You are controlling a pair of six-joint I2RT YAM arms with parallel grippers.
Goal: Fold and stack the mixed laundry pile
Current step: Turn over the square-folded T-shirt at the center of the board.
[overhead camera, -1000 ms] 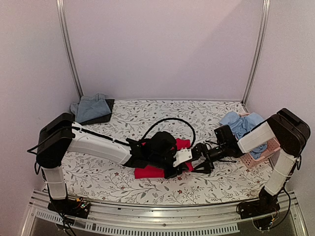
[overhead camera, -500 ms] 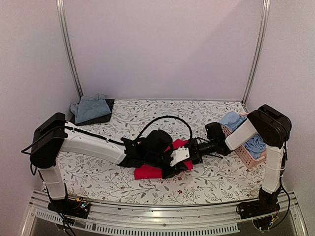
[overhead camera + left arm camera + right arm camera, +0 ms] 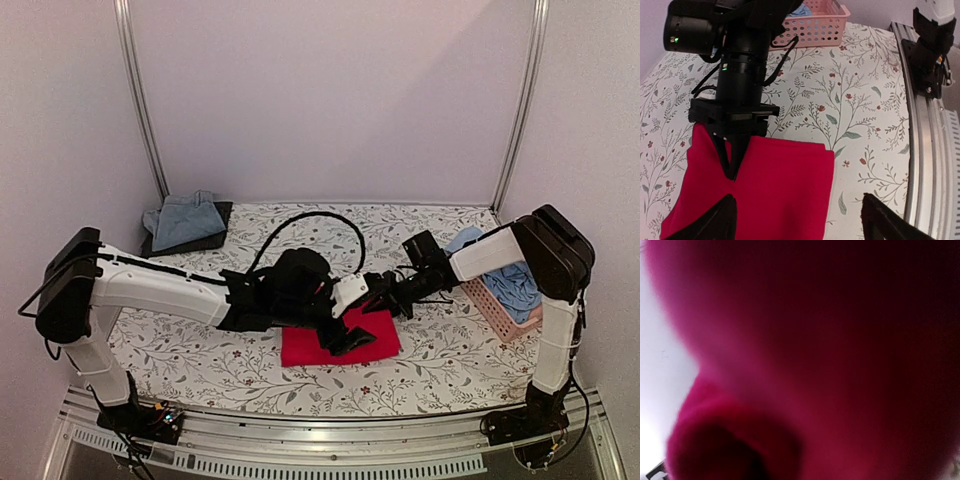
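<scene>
Two garments logged. Red garment (image 3: pixel 340 345): folded flat, centre toward 6 o'clock. Right claw (image 3: pixel 732 165): closed, pinching its far edge. Left claw (image 3: pixel 800 222): open above it, holding nothing. Blue shirt (image 3: pixel 505 275): in basket (image 3: pixel 500 318), 3 o'clock. I judge the red fold in hand; next, carry the pinched edge over squarely.

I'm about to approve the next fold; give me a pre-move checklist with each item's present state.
1. The right gripper is shut on the red garment: ok.
2. The left gripper is open: ok.
3. The red garment lies flat on the tablecloth: ok.
4. Right wrist view usable: not ok, all red blur.
5. The blue shirt sits in the basket, apart from the red garment: ok.
</scene>
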